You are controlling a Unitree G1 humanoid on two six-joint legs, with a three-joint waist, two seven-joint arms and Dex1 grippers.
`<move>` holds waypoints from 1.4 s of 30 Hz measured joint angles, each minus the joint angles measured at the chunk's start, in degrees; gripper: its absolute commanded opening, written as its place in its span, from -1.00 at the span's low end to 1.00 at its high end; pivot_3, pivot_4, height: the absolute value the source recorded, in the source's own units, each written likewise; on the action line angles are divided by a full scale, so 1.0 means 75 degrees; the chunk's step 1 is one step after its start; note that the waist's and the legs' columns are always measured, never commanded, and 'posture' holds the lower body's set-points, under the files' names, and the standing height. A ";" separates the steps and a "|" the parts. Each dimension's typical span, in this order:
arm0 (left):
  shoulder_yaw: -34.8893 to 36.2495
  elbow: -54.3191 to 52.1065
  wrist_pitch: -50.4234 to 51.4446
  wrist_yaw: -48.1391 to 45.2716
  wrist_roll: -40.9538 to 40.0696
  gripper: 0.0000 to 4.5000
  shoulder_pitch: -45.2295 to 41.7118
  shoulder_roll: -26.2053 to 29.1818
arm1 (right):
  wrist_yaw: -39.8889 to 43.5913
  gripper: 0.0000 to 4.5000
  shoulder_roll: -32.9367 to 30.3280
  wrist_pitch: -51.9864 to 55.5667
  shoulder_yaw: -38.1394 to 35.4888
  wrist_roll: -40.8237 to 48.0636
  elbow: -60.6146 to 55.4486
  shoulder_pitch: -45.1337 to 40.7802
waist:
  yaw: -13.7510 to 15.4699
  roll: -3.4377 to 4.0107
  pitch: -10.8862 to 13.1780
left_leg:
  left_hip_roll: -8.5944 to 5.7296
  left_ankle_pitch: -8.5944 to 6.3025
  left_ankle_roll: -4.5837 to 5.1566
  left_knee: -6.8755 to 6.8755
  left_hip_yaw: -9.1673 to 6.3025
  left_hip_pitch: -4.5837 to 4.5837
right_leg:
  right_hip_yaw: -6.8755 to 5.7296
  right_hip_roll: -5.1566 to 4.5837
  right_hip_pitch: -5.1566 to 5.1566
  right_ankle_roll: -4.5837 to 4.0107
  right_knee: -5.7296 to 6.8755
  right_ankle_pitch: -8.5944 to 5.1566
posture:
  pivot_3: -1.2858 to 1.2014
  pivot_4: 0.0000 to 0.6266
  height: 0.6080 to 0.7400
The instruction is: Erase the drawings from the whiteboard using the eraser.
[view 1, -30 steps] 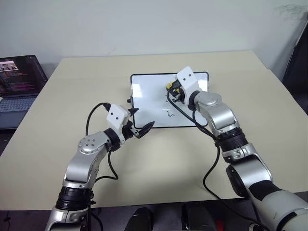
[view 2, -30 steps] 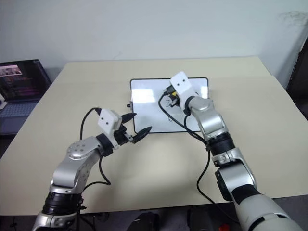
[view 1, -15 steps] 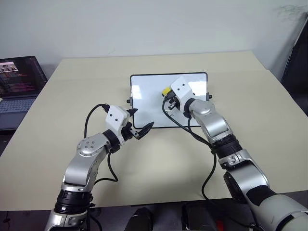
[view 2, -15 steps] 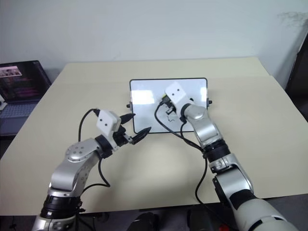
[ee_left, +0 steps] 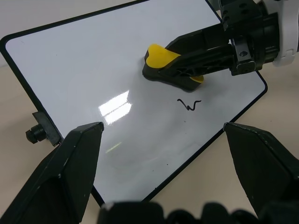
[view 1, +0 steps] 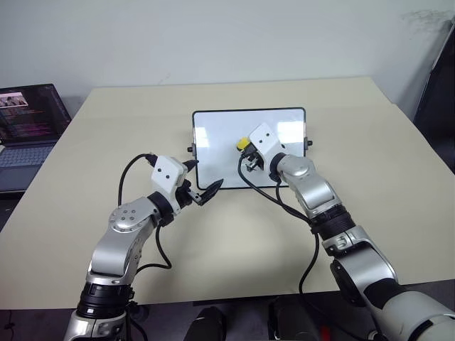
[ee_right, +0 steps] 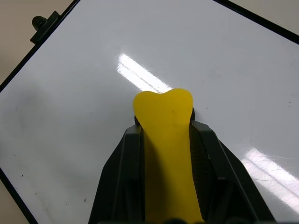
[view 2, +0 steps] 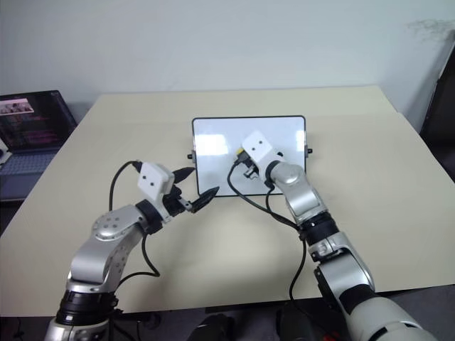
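Note:
The whiteboard (view 1: 213, 138) stands tilted in the middle of the table. My right gripper (ee_right: 164, 128) is shut on the yellow eraser (view 1: 244, 143), which rests dark side down on the board's middle. One small black squiggle of the drawings (ee_left: 189, 105) sits on the board just beside the eraser, toward the near edge. In the eye views the right hand hides that mark. The rest of the board's surface that shows is white. My left gripper (view 1: 204, 177) hangs open over the board's near left corner, holding nothing.
An open laptop (view 1: 28, 117) stands off the table's far left side. The beige table (view 1: 370, 156) has bare room on both sides of the board. Black cables loop from each wrist.
My right gripper has slid the eraser down the board toward me and a little to the left. The left gripper has stayed in place.

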 measured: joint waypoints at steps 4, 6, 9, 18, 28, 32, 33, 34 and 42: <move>0.0000 0.0002 -0.0001 -0.0004 0.0001 1.00 -0.0022 0.0000 | 0.0022 -0.57 -0.0012 -0.0001 0.0005 -0.0001 -0.0043 0.0051 | 0.0001 -0.0001 -0.0001 | 0.0000 0.0000 0.0000 0.0000 0.0000 0.0000 | -0.0001 0.0000 0.0001 0.0000 0.0000 0.0000 | 0.03 -0.52 1.00; -0.0001 0.0004 -0.0002 -0.0010 0.0002 1.00 -0.0025 -0.0001 | 0.0059 -0.57 -0.0029 -0.0009 0.0013 -0.0003 -0.0105 0.0140 | 0.0003 -0.0005 -0.0003 | -0.0001 0.0000 0.0000 0.0000 0.0000 0.0000 | -0.0002 0.0000 0.0004 0.0000 -0.0001 0.0000 | 0.03 -0.52 1.00; -0.0002 0.0006 -0.0005 -0.0015 0.0002 1.00 -0.0032 -0.0001 | 0.0121 -0.57 -0.0049 -0.0002 0.0016 -0.0006 -0.0154 0.0212 | 0.0006 -0.0009 -0.0006 | -0.0001 0.0000 0.0000 0.0002 -0.0002 0.0005 | -0.0003 0.0000 0.0009 0.0000 -0.0001 0.0000 | 0.03 -0.52 1.00; -0.0019 0.0013 -0.0011 -0.0020 0.0002 1.00 -0.0082 -0.0012 | 0.0183 -0.57 -0.0120 0.0113 0.0023 -0.0014 -0.0435 0.0421 | 0.0025 -0.0010 -0.0006 | -0.0003 0.0000 -0.0001 0.0002 -0.0005 0.0004 | -0.0006 0.0000 0.0010 0.0001 -0.0003 0.0000 | 0.03 -0.52 1.00; -0.0076 0.0093 -0.0045 -0.0093 0.0008 1.00 -0.0198 -0.0073 | 0.0361 -0.57 -0.0583 0.0877 -0.0011 0.0013 -0.1353 0.0749 | 0.0131 -0.0010 -0.0005 | -0.0004 0.0001 -0.0001 0.0002 -0.0009 -0.0007 | -0.0015 0.0000 0.0010 0.0001 -0.0015 -0.0001 | 0.03 -0.52 1.00; -0.0189 0.0198 -0.0068 -0.0176 0.0014 1.00 -0.0288 -0.0099 | 0.0362 -0.57 -0.0783 0.1200 -0.0123 0.0064 -0.1669 0.0771 | 0.0182 -0.0011 -0.0004 | -0.0005 0.0001 -0.0001 0.0002 -0.0011 -0.0016 | -0.0021 0.0000 0.0009 0.0002 -0.0024 -0.0001 | 0.03 -0.52 1.00; -0.0190 0.0247 -0.0093 -0.0178 0.0018 1.00 -0.0337 -0.0122 | 0.0355 -0.57 -0.0835 0.1299 -0.0205 0.0075 -0.1758 0.0782 | 0.0189 -0.0011 -0.0004 | -0.0005 0.0001 -0.0002 0.0002 -0.0012 -0.0019 | -0.0023 0.0000 0.0008 0.0002 -0.0027 -0.0001 | 0.03 -0.52 1.00; -0.0190 0.0291 -0.0131 -0.0180 0.0021 1.00 -0.0370 -0.0138 | 0.0344 -0.57 -0.0887 0.1369 -0.0268 0.0076 -0.1826 0.0784 | 0.0190 -0.0012 -0.0003 | -0.0006 0.0001 -0.0002 0.0001 -0.0012 -0.0020 | -0.0023 -0.0001 0.0008 0.0001 -0.0030 -0.0001 | 0.03 -0.52 1.00; -0.0202 0.0399 -0.0175 -0.0233 0.0026 1.00 -0.0412 -0.0184 | 0.0318 -0.57 -0.1172 0.2048 -0.0718 0.0170 -0.2330 0.0769 | 0.0177 -0.0012 -0.0003 | 0.0003 0.0008 -0.0015 -0.0018 -0.0010 -0.0030 | -0.0023 -0.0003 0.0006 0.0001 -0.0073 0.0000 | 0.03 -0.52 1.00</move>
